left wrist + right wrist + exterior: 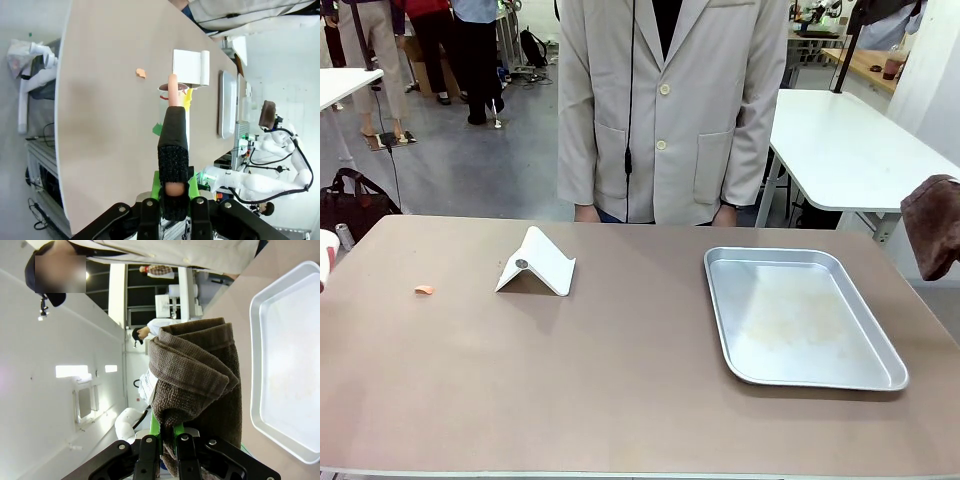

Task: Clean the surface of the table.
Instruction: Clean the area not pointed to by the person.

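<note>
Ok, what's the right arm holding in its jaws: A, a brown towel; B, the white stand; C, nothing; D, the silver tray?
A: in the right wrist view the right jaws are shut on a folded brown towel, and the front view shows it hanging at the picture's right side.

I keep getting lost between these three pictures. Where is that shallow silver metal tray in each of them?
Front view: the shallow silver metal tray lies flat on the right half of the brownish table.
Left wrist view: the tray is a thin pale strip right of centre, seen almost edge-on.
Right wrist view: it lies along the right edge, turned sideways.
Shared landmark: the brown terry cloth, hanging near the tray.
</note>
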Action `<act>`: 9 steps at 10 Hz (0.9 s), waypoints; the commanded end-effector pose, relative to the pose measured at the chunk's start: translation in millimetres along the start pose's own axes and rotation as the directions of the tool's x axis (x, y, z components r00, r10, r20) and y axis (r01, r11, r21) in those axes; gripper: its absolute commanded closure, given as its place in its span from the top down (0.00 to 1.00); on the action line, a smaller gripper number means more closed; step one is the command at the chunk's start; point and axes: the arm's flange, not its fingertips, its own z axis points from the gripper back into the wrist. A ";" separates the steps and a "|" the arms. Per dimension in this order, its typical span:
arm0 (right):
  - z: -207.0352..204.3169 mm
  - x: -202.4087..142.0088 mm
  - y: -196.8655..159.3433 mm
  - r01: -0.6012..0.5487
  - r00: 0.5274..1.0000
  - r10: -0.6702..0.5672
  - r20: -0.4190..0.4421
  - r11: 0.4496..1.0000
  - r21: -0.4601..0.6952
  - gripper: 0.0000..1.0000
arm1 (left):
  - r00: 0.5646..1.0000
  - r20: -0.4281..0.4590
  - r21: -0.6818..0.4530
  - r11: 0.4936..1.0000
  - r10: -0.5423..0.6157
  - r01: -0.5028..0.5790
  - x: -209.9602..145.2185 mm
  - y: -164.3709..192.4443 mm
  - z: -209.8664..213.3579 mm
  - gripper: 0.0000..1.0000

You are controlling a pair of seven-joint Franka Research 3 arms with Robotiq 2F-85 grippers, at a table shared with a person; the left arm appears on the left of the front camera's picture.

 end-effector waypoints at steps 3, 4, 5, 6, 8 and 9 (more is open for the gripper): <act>0.0 -1.0 6.4 0.016 1.000 -0.016 0.000 1.000 -0.006 0.11 | 0.999 0.042 0.001 1.000 0.026 -0.027 11.2 16.2 -12.1 0.03; 0.0 -1.0 6.4 0.016 1.000 -0.016 0.000 1.000 -0.006 0.11 | 0.999 0.027 0.013 0.999 0.035 -0.035 15.5 16.8 -17.1 0.03; 0.0 -1.0 6.4 0.016 1.000 -0.016 0.000 1.000 -0.006 0.11 | 0.998 0.032 0.024 0.998 0.051 -0.052 21.2 18.5 -18.9 0.03; 0.0 -1.0 6.4 0.016 1.000 -0.016 0.000 1.000 -0.006 0.11 | 0.997 0.042 0.031 0.997 0.065 -0.066 26.4 21.9 -20.2 0.03; 0.0 -1.0 6.4 0.016 1.000 -0.016 0.000 1.000 -0.006 0.11 | 0.996 0.045 0.034 0.996 0.081 -0.083 32.9 25.6 -21.7 0.03; 0.0 -1.0 6.4 0.016 1.000 -0.016 0.000 1.000 -0.006 0.11 | 0.996 0.041 0.029 0.997 0.077 -0.078 36.6 26.9 -24.9 0.03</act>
